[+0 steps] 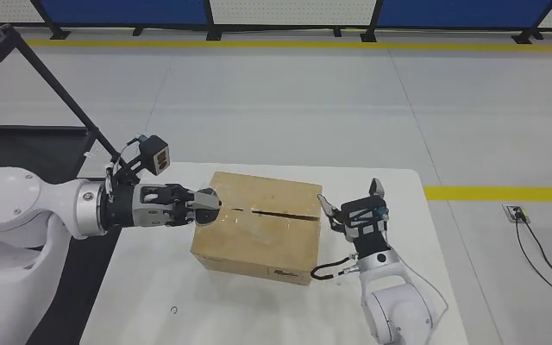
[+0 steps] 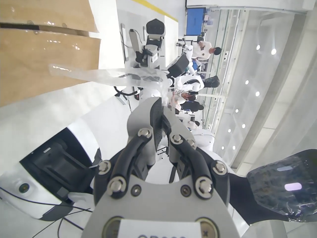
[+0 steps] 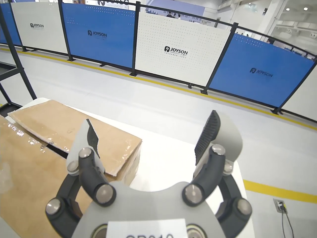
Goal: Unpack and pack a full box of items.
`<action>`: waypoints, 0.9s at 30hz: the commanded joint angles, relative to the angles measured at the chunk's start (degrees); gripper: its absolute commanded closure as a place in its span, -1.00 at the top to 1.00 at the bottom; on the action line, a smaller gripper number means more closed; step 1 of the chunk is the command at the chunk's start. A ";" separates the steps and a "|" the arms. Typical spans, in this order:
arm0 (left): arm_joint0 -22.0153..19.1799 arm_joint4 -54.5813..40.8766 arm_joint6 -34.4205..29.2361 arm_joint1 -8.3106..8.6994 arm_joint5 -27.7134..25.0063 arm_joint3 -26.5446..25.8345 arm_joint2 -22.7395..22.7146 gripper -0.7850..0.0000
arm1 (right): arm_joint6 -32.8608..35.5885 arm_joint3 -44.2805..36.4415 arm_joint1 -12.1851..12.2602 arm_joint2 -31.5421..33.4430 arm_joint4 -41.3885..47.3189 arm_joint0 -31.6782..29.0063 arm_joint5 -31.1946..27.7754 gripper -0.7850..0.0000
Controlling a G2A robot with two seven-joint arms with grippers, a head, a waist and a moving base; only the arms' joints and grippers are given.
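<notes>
A brown cardboard box [image 1: 259, 228], its flaps down with a narrow dark slit between them, sits near the middle of the white table [image 1: 155, 293]. At the box's 9 o'clock, the left gripper [image 1: 210, 207] has its fingers pressed together on a crinkled strip of clear plastic tape [image 2: 104, 75] (whether the strip's far end is stuck to the box, I cannot tell). At the box's 3 o'clock, the right gripper [image 1: 349, 195] is spread wide, holding nothing, just beside the box's end.
</notes>
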 commanded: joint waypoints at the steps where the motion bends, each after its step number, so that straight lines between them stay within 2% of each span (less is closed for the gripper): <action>1: -3.10 0.61 -0.95 0.26 -0.98 1.93 2.81 -1.00 | -0.30 -0.15 0.19 1.33 1.32 -0.64 -0.92 1.00; 6: -11.21 2.77 -3.88 0.96 -3.91 5.99 10.45 -1.00 | -1.25 -0.88 0.67 3.77 5.92 -2.65 -4.71 1.00; 12: -19.33 3.38 -4.73 0.99 -4.76 9.27 17.89 -1.00 | 1.34 -1.35 1.71 5.69 13.87 -5.28 -18.44 1.00; 16: -23.23 3.31 -5.02 0.59 -5.05 10.30 21.00 -1.00 | 6.98 -0.78 2.58 4.68 15.21 -6.57 -28.65 1.00; 25: -27.02 0.33 -3.29 -0.49 -6.88 10.20 23.40 -1.00 | 7.96 -0.86 2.74 4.42 14.74 -6.59 -29.78 1.00; 27: -27.10 -0.64 -2.60 -0.65 -7.47 9.70 23.61 -1.00 | 5.88 -0.42 2.79 3.25 15.72 -6.65 -30.45 1.00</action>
